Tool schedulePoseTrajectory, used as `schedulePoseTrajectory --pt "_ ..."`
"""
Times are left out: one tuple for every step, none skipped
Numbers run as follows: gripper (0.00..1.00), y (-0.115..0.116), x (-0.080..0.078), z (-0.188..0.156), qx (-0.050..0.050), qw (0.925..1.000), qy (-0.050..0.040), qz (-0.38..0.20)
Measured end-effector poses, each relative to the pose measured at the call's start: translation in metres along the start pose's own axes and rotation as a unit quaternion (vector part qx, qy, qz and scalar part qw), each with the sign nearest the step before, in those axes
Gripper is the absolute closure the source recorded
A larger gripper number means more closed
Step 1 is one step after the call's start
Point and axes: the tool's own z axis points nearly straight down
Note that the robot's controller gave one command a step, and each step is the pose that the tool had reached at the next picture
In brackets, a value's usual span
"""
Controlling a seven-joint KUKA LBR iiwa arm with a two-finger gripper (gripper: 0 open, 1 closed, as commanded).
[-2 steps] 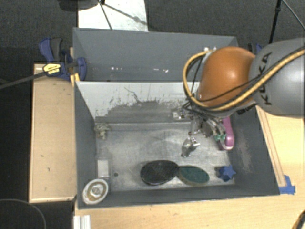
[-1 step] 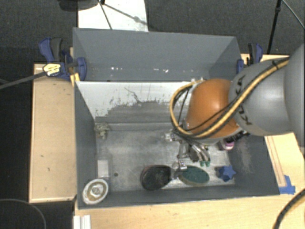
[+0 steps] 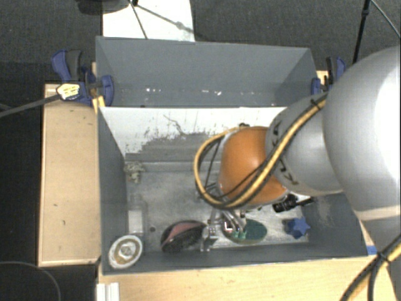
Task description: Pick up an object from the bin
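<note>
My gripper (image 3: 224,225) hangs low near the bin's front wall, just below the orange wrist cover. It sits between two things: a dark oval object with a reddish top (image 3: 180,236) just to its left, and a flat green round thing (image 3: 253,231) just to its right, partly hidden under it. I cannot make out whether it touches either of them. A small blue piece (image 3: 296,226) lies further right on the floor.
A round silver lid-like disc (image 3: 126,251) rests in the front left corner. A small pale block (image 3: 135,220) stands along the left wall. The arm and its cables cover the bin's right half.
</note>
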Motion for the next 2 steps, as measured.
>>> schedulePoseTrajectory --pt "0.00 0.0598 0.0042 -0.0017 -0.001 0.9914 -0.0079 -0.131" --pt "1.00 0.0581 0.0075 0.0000 0.000 0.9917 -0.0002 -0.128"
